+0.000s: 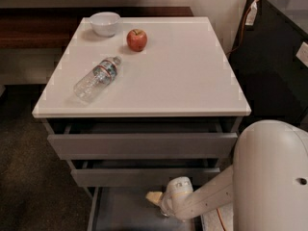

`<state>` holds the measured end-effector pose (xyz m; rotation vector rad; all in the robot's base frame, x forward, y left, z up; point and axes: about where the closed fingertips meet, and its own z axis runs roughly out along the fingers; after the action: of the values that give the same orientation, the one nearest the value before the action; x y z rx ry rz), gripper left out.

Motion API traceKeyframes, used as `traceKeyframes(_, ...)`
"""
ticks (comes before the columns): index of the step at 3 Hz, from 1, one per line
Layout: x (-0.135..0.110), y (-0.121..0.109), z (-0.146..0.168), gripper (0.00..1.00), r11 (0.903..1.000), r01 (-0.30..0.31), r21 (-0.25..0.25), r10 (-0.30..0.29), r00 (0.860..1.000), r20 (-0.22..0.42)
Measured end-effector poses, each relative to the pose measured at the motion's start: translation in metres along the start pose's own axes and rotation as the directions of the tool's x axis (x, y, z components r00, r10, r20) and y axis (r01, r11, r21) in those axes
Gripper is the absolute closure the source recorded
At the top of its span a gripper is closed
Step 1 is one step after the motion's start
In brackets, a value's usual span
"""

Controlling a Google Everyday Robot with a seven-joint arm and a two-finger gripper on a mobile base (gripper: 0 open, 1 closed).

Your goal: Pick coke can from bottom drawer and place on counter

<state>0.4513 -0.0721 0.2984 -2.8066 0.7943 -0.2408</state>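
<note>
Reaching into bottom drawer (120,211) w/ gripper (155,198) mostly hidden, grip can't tell, drawer cropped

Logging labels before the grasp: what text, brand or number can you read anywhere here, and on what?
Clear plastic water bottle lying on the white counter: label blurred, unreadable.
No other text shows; none on the gripper down in the open grey bottom drawer.
</note>
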Motion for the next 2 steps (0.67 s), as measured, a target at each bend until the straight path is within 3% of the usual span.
traceKeyframes(2, 0.020, 0.000, 0.020, 0.00, 0.9976, 0.068, 0.011, -0.068, 0.998, -0.010)
